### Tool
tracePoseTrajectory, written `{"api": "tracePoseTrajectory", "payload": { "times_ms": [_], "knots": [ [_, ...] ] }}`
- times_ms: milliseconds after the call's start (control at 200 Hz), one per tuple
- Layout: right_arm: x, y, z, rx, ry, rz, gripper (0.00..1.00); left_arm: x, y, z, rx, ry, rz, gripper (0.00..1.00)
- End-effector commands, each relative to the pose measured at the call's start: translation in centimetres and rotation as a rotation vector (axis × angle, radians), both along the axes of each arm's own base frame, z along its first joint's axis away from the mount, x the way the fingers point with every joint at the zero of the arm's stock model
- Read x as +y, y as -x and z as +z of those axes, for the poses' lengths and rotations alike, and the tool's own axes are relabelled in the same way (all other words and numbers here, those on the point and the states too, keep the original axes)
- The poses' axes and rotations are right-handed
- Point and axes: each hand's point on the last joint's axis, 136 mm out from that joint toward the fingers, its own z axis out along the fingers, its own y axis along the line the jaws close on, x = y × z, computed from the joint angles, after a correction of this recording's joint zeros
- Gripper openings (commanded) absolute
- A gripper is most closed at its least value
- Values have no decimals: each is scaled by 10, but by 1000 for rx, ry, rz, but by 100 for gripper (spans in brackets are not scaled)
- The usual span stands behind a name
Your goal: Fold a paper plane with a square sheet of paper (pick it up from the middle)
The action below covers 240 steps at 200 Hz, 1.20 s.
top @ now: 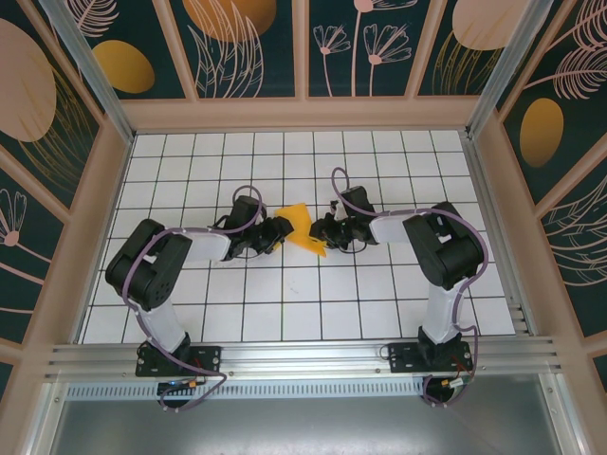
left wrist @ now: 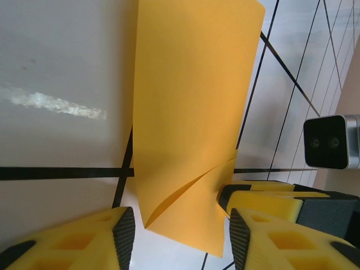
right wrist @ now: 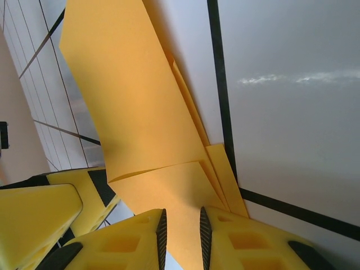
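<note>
In the middle of the white desk with black grid lines (top: 285,303), the two black arms reach toward each other and meet at a folded sheet of orange-yellow paper (top: 302,226). The paper lies mostly flat on the desk between them. The left arm's fingers (top: 277,233) come in from the left and the right arm's fingers (top: 327,232) from the right, each just beside the paper.

From the right wrist, the right arm's yellow fingers (right wrist: 247,242) are slightly apart. The paper (right wrist: 129,101) shows in the gap between their dark pads at a corner where several layers overlap (you can see the stacked edges along the crease). The rest of the sheet extends away along the desk as one broad panel.

From the left wrist, the left arm's fingers (left wrist: 79,244) stand apart, one on either side of the paper's (left wrist: 191,101) lower tip. A sliver of desk shows between each pad and the sheet, so they are not gripping it. One of the right arm's fingers shows there too, at the paper's right edge, where a curved crease runs out. I cannot tell whether the lower tip touches the desk.
</note>
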Motion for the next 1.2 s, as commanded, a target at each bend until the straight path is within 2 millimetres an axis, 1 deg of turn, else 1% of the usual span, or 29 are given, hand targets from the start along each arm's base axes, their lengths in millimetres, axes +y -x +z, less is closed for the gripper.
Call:
{"api": "tracePoseTrajectory", "payload": {
  "times_ms": [0, 190, 310, 410, 470, 520, 590, 656, 706, 811, 851, 936, 966, 1021, 1086, 1196],
  "knots": [
    [-32, 25, -43, 146, 126, -41, 26, -13, -5, 8, -15, 47, -31, 47],
    [-30, 23, -37, 125, 111, -30, 26, -18, -6, 5, -10, 58, -44, 41],
    [-25, 20, -27, 83, 75, -18, 31, -19, -8, 1, -5, 55, -43, 37],
    [-23, 11, -11, -3, 55, -9, 38, -19, -10, -3, 1, 56, -28, 30],
    [-21, 3, 2, -72, 44, 1, 45, -18, -11, -4, 0, 54, -19, 25],
    [-19, -2, 13, -132, 34, 18, 48, -17, -12, -4, -5, 51, -8, 19],
    [-16, -10, 32, -249, 23, 55, 51, -15, -14, -4, -10, 44, 3, 14],
    [-14, -15, 49, -343, 16, 88, 53, -15, -14, -4, -10, 47, 5, 6],
    [-16, -18, 57, -418, 35, 103, 55, -16, -14, -2, -11, 56, 8, 1],
    [-22, -21, 66, -548, 112, 136, 60, -16, -14, 6, -22, 78, 18, 0],
    [-24, -21, 67, -598, 162, 151, 61, -16, -15, 8, -23, 83, 25, 0],
    [-29, -21, 67, -707, 281, 173, 61, -16, -15, 16, -25, 99, 36, 0],
    [-24, -15, 68, -750, 313, 201, 61, -16, -16, 19, -24, 106, 40, 0],
    [-24, -13, 65, -810, 380, 227, 61, -17, -16, 23, -22, 118, 48, 0],
    [-17, -2, 63, -912, 408, 307, 61, -17, -16, 25, -17, 128, 53, 0],
    [-7, 16, 64, -1079, 444, 388, 61, -17, -16, 28, -10, 135, 65, 0]
  ]
}}
